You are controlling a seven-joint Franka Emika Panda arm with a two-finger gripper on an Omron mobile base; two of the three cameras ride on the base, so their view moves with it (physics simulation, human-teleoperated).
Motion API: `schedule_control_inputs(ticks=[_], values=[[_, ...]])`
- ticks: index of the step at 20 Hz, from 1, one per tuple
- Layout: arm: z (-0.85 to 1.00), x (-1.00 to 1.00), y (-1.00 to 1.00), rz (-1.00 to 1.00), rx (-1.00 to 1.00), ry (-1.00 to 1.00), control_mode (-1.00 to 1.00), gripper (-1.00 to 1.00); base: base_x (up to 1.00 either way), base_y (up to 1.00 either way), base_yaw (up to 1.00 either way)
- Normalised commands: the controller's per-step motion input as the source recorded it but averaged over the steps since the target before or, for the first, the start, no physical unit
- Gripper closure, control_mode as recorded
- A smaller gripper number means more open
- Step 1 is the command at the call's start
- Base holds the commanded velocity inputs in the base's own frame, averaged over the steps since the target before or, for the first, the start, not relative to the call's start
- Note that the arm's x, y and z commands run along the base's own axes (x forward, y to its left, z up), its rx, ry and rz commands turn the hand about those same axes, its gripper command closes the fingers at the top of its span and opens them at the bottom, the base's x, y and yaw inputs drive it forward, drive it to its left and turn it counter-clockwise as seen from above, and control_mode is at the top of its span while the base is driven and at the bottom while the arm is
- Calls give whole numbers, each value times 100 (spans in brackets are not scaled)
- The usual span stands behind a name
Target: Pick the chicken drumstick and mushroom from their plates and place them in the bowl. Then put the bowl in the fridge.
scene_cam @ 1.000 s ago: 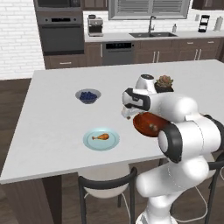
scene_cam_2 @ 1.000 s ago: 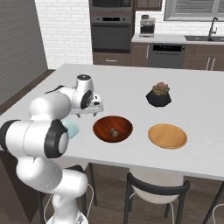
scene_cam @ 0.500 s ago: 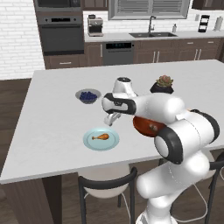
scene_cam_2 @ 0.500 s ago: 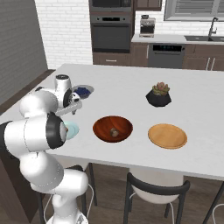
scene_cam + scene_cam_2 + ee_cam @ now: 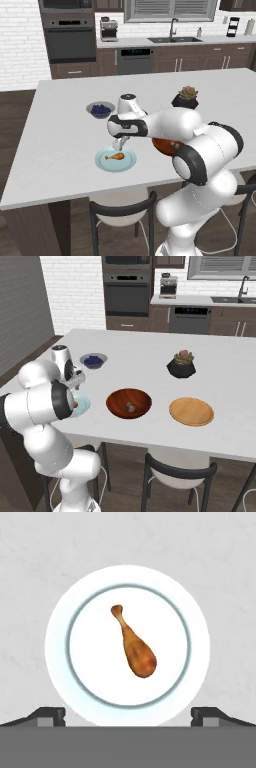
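Gripper (image 5: 120,146) wide open, empty, hovering above the blue plate (image 5: 60,662). Drumstick (image 5: 135,646) near plate center, bone end at 11 o'clock. Mushroom (image 5: 131,407) sits in bowl (image 5: 115,398).

the rendered scene is lit evenly and brightly, with no single light source to be made out. only faint, soft shadows are cast on the white counter (image 5: 60,150). a mild sheen is seen inside the reddish-brown bowl (image 5: 129,403). the pale plate (image 5: 60,662) is rendered almost washed out in the hand view. edges are slightly soft throughout, and no distortion is noted.
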Motion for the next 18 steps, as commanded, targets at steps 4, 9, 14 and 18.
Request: schedule_control_inputs(ticks=[4,9,14,18], values=[[-54,6,0,5,0,0,-100,-100,0,0,0],[-54,35,2,2,0,0,-100,-100,0,0,0],[-32,39,14,0,0,2,-100,-100,0,0,0],[-16,19,16,0,0,5,-100,-100,0,0,0]])
